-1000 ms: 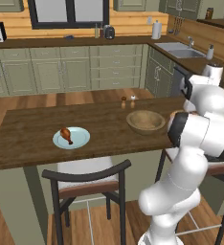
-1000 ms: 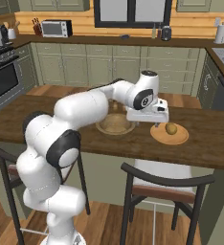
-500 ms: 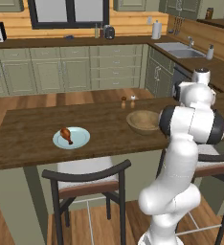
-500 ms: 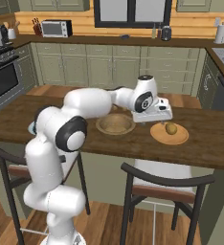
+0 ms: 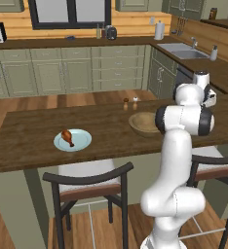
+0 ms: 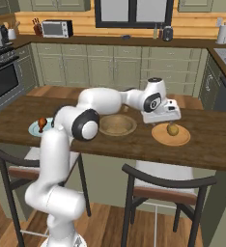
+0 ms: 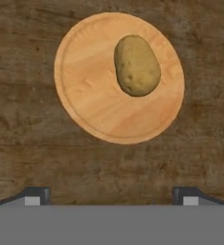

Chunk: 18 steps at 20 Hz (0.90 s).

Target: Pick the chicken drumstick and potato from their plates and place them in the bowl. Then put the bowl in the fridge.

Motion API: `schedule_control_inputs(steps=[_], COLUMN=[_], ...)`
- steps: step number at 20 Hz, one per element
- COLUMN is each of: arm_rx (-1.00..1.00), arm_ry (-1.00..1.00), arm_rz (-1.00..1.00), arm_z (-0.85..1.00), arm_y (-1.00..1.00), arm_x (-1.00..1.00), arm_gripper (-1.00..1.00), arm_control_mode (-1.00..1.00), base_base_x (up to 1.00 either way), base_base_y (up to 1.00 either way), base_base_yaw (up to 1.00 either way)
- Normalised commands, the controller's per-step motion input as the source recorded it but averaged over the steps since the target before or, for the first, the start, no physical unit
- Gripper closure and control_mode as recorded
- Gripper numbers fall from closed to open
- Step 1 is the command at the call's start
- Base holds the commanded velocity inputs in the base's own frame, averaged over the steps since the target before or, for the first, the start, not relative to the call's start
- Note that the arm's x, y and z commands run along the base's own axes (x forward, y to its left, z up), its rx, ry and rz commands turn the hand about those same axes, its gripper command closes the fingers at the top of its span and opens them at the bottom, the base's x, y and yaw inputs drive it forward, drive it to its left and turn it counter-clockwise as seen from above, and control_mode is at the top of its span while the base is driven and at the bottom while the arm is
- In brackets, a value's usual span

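A yellowish-tan potato (image 7: 137, 65) lies on the orange-tan plate (image 7: 90, 100) on the wooden counter, toward the plate's upper right in the hand view. My gripper (image 7: 111, 197) hangs above the plate's near edge, open and empty, with both fingertips (image 7: 36, 196) wide apart. From the right base view, the gripper (image 6: 163, 118) hovers just left of the potato (image 6: 172, 129). The wooden bowl (image 6: 117, 125) stands left of that plate. Farther left, the chicken drumstick (image 5: 67, 136) rests on the pale blue plate (image 5: 84, 141). The fridge is out of view.
Two small shakers (image 5: 130, 102) stand on the counter behind the bowl (image 5: 144, 123). Dark stools (image 6: 165, 185) line the counter's near edge. A sink (image 5: 184, 50) is set in the right-hand counter, and cabinets run along the back wall.
The arm has folded and the hand has moved right, from beside the bowl to above the orange-tan plate. The gripper has stayed open.
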Motion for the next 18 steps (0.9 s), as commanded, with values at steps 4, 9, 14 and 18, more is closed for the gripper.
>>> schedule_control_inputs(steps=[4,9,14,18], arm_rx=[0.00,0.00,0.00,0.00], arm_ry=[0.00,0.00,0.00,0.00], arm_rz=[0.02,0.02,0.01,0.02], arm_z=[-0.44,-0.30,-0.33,-0.28], arm_y=[-0.12,-0.24,-0.25,-0.16], arm_x=[0.51,0.37,0.34,0.36], arm_gripper=[-1.00,-1.00,-1.00,-1.00], arm_control_mode=[-1.00,-1.00,-1.00,-1.00], base_base_x=[0.00,0.00,0.00,0.00], base_base_y=[0.00,0.00,0.00,0.00], base_base_yaw=[0.00,0.00,0.00,0.00])
